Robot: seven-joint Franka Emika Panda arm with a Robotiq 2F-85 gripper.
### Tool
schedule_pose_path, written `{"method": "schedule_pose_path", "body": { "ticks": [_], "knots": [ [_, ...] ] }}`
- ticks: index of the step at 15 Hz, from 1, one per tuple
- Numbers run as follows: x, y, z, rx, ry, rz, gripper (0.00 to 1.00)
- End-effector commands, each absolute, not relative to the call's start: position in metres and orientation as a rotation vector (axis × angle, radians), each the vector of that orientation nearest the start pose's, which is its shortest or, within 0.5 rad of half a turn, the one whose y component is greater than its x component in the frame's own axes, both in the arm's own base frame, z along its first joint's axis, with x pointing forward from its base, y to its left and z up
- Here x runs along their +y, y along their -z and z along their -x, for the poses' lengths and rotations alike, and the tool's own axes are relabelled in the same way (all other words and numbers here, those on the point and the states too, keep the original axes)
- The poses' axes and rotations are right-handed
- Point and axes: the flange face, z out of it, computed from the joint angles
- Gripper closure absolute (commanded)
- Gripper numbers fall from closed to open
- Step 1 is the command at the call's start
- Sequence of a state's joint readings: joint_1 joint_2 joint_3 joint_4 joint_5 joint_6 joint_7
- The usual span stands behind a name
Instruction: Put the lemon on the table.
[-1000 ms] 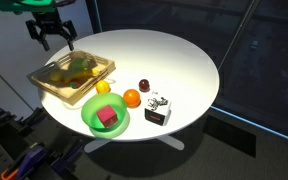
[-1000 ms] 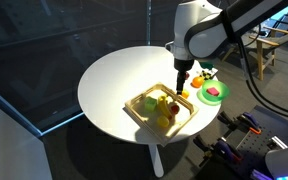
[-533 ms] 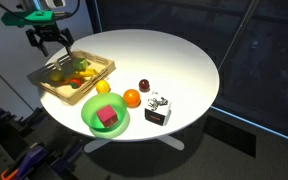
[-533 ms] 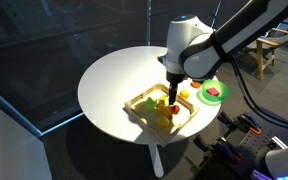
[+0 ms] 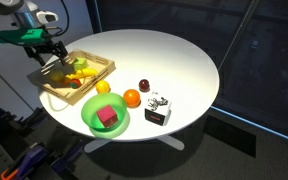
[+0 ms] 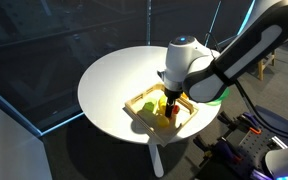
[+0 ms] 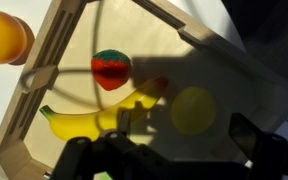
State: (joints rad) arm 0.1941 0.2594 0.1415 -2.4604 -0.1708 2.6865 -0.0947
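Observation:
The lemon (image 7: 194, 110), small, round and yellow, lies in shadow inside the shallow wooden tray (image 7: 56, 45) in the wrist view. My gripper (image 7: 184, 142) is open just above it, with one finger on each side and nothing held. In both exterior views the gripper (image 5: 50, 58) (image 6: 171, 99) hangs low over the tray (image 5: 96, 76) (image 6: 137, 101), which sits near the edge of the round white table (image 5: 174, 55) (image 6: 114, 75). The lemon can be seen beside the gripper in both exterior views.
A strawberry (image 7: 110, 68) and a banana (image 7: 79, 123) also lie in the tray. A bigger yellow round fruit (image 5: 103, 87), an orange ball (image 5: 132, 97), a green bowl (image 5: 89, 118) holding a red block, a small dark red piece (image 5: 144, 85) and a black-and-white object (image 5: 158, 109) stand on the table.
The gripper has come down from above the table's edge towards the tray and now sits low over the fruit. Nothing else has moved.

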Motion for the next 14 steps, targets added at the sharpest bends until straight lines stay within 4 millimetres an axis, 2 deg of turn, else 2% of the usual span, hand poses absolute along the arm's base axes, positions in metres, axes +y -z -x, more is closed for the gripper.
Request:
{"method": "schedule_pose_path", "body": {
  "ticks": [1, 7, 14],
  "knots": [
    [0.174, -0.178, -0.439, -0.814, -0.014, 3.077, 0.0],
    [0.179, -0.159, -0.441, -0.646, 0.049, 3.094, 0.0],
    [0.181, -0.137, -0.449, -0.637, 0.108, 3.071, 0.0]
  ]
}}
